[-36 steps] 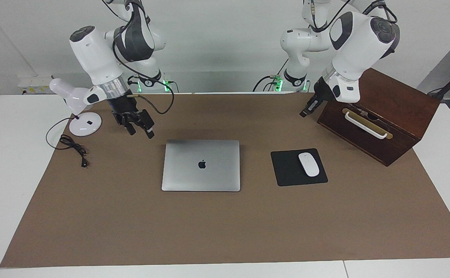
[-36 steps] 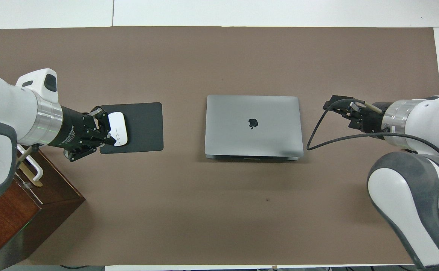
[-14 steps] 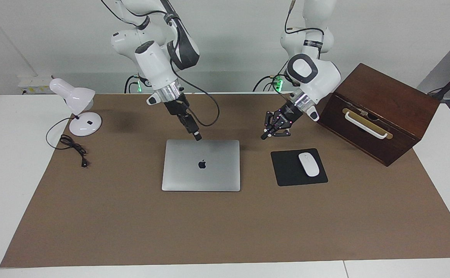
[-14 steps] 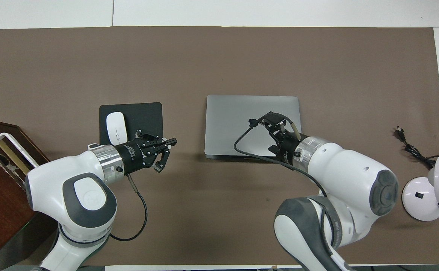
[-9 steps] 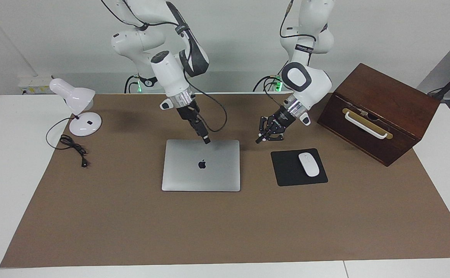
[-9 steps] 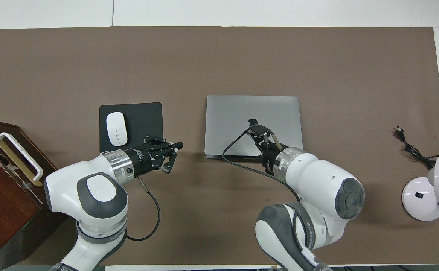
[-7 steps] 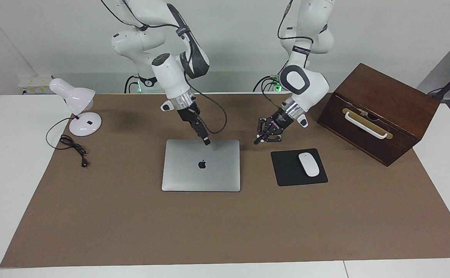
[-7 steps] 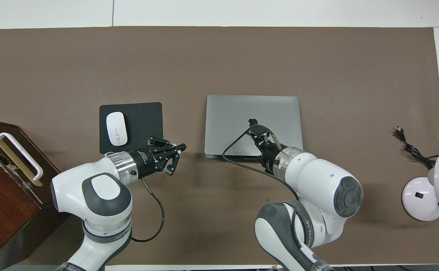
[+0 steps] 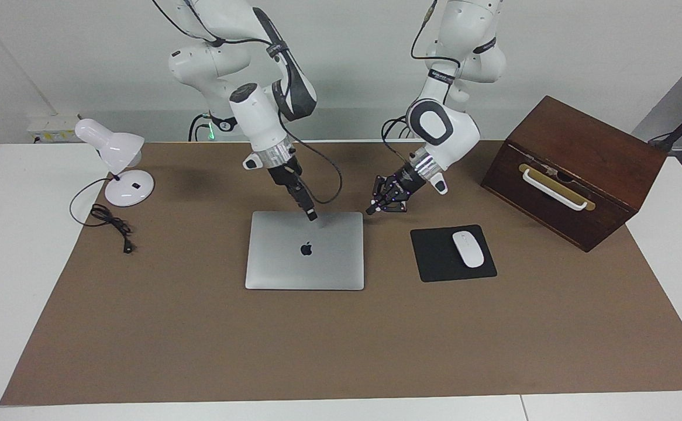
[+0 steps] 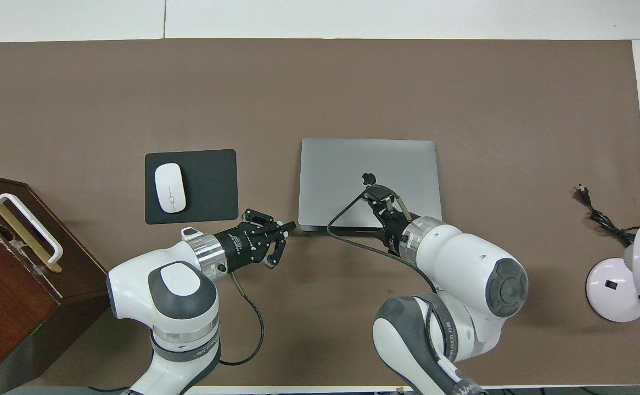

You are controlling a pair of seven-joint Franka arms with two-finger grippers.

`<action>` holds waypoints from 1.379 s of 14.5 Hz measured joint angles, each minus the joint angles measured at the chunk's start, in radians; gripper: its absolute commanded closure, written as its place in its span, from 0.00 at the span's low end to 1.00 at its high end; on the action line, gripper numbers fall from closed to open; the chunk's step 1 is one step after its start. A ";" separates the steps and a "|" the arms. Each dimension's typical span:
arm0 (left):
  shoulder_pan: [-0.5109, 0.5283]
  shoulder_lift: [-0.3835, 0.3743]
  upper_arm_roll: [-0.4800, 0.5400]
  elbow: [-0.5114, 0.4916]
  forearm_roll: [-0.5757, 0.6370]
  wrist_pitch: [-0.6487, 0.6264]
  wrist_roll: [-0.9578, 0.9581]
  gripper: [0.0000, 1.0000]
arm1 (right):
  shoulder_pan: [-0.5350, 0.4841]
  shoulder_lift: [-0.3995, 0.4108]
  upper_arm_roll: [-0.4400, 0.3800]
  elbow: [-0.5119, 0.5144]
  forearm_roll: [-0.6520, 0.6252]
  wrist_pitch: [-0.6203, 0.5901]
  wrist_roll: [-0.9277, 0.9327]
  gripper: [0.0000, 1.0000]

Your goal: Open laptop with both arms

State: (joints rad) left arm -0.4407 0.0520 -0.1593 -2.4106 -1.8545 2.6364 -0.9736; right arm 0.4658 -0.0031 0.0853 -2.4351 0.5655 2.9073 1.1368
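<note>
Both arms have swung in from the table's ends since the earlier frames, closing on the shut laptop (image 9: 305, 250) at the middle of the brown mat.

Facing view: the right gripper (image 9: 312, 216) points steeply down at the lid's edge nearest the robots, at or just above it — contact cannot be told, nor how its jaws stand. The left gripper (image 9: 371, 209), clenched and empty, hovers low just off the laptop's near corner toward the left arm's end, between the laptop and the mouse pad (image 9: 453, 252).

Overhead view: the laptop (image 10: 369, 184) lies long side across the table, so the near edge faces both grippers — right gripper (image 10: 374, 192) over the lid, left gripper (image 10: 290, 225) beside the corner.
</note>
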 measured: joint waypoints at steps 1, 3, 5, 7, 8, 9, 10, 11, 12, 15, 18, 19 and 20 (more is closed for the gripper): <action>-0.005 0.010 0.000 0.003 -0.012 0.000 0.017 1.00 | 0.000 0.000 0.000 -0.002 0.000 -0.002 0.000 0.00; -0.010 0.029 0.001 0.010 -0.017 0.000 0.031 1.00 | 0.000 0.002 0.000 -0.004 0.000 -0.005 0.000 0.00; -0.010 0.047 0.001 0.019 -0.017 0.000 0.034 1.00 | 0.000 0.005 0.000 -0.006 0.000 -0.005 0.000 0.00; -0.011 0.064 0.002 0.030 -0.018 0.000 0.035 1.00 | 0.000 0.011 0.000 -0.008 0.000 -0.005 0.000 0.00; -0.011 0.069 0.002 0.034 -0.023 0.000 0.036 1.00 | 0.000 0.014 0.000 -0.008 0.000 -0.005 0.000 0.00; -0.012 0.072 0.002 0.039 -0.031 0.000 0.037 1.00 | 0.000 0.016 0.000 -0.008 0.003 -0.005 0.000 0.00; -0.016 0.077 0.002 0.043 -0.037 0.000 0.038 1.00 | 0.000 0.017 0.000 -0.008 0.017 -0.005 0.000 0.00; -0.023 0.082 0.002 0.048 -0.044 0.001 0.038 1.00 | 0.000 0.017 0.000 -0.008 0.040 -0.005 0.000 0.00; -0.031 0.087 0.001 0.051 -0.051 0.002 0.039 1.00 | 0.000 0.018 0.000 -0.008 0.052 -0.005 0.000 0.00; -0.047 0.103 0.002 0.063 -0.059 0.016 0.040 1.00 | 0.000 0.020 0.000 -0.008 0.058 -0.005 0.000 0.00; -0.051 0.128 0.002 0.084 -0.069 0.025 0.042 1.00 | 0.000 0.045 0.000 -0.008 0.058 0.003 0.000 0.00; -0.051 0.134 0.002 0.089 -0.070 0.027 0.042 1.00 | 0.000 0.051 0.000 -0.008 0.058 0.004 0.000 0.00; -0.051 0.140 0.002 0.093 -0.073 0.029 0.043 1.00 | 0.000 0.054 0.000 -0.008 0.058 0.005 0.000 0.00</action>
State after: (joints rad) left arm -0.4920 0.1917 -0.1570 -2.3179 -1.9272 2.6654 -0.9307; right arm 0.4657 0.0511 0.0853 -2.4434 0.6240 2.9126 1.1364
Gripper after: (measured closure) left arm 0.991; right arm 0.000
